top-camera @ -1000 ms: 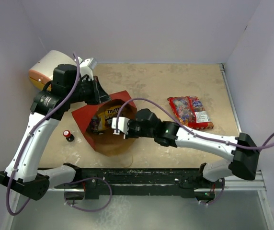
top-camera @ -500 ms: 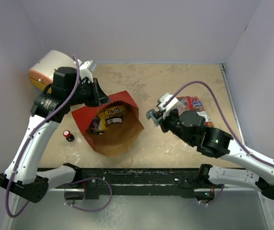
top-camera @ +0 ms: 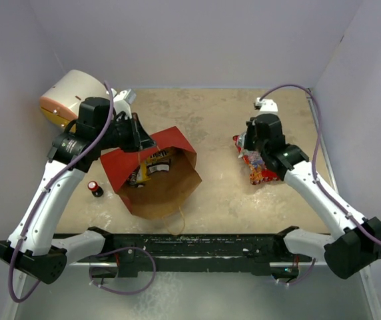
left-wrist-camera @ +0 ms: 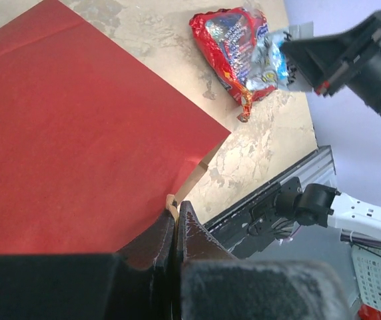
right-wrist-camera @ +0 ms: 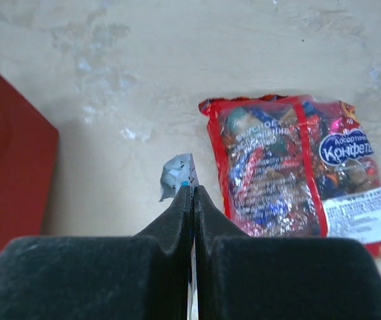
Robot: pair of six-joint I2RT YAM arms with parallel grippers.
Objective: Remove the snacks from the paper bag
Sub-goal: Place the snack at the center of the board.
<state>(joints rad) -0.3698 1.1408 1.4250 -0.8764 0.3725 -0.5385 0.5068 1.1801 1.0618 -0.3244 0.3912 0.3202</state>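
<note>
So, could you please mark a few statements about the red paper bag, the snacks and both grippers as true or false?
1. The right gripper is shut on a small silvery-blue wrapper. True.
2. The large red-and-clear candy bag lies inside the red paper bag. False: it lies on the table, right of the paper bag.
3. The left gripper pinches the paper bag's rim. True.
4. The paper bag is empty. False: a yellow candy packet and dark wrappers lie inside.
</note>
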